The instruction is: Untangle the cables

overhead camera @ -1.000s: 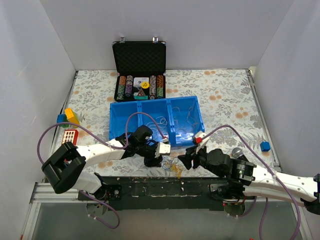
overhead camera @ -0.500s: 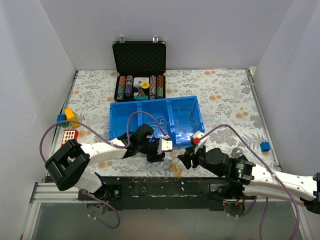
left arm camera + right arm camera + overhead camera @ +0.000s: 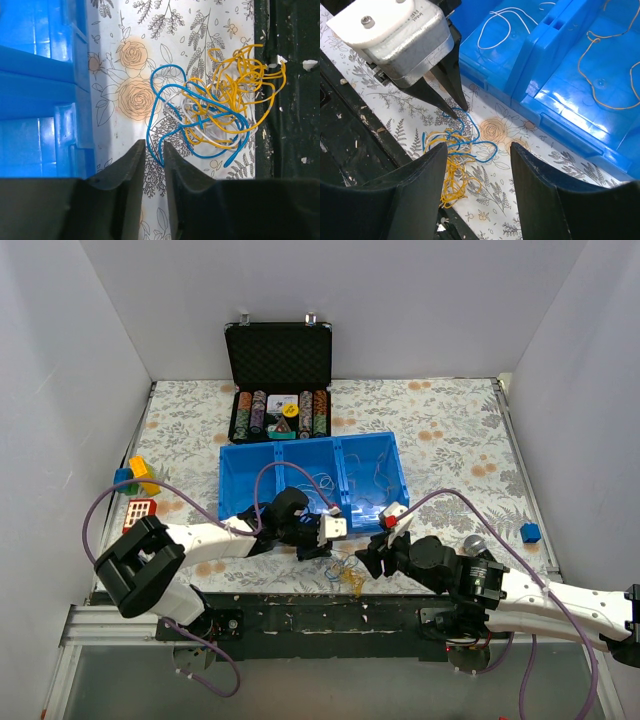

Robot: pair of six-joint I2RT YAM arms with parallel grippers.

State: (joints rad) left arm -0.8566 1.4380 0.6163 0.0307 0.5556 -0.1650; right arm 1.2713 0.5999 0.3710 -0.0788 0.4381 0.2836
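Observation:
The cables (image 3: 342, 570) are a small tangle of yellow, blue and pale loops (image 3: 215, 110) on the flowered cloth, near the table's front edge. My left gripper (image 3: 154, 145) points at the tangle's left side. Its jaws are narrowed to a slim gap with one blue loop lying between the tips, not pinched. From the right wrist view the same left gripper (image 3: 460, 111) touches down at the clump (image 3: 455, 155). My right gripper (image 3: 479, 146) hovers wide open over the tangle, holding nothing. In the top view it (image 3: 368, 562) sits just right of the cables.
The blue tray (image 3: 230, 485) stands just behind the tangle, with a white loop (image 3: 505, 22) and a yellow loop (image 3: 605, 65) in its compartments. An open black case of poker chips (image 3: 279, 370) is at the back. Blocks (image 3: 140, 472) lie left; a blue cube (image 3: 530, 532) lies right.
My left gripper has crept right toward the tangle and its jaws have narrowed around a blue loop. The right gripper has barely moved.

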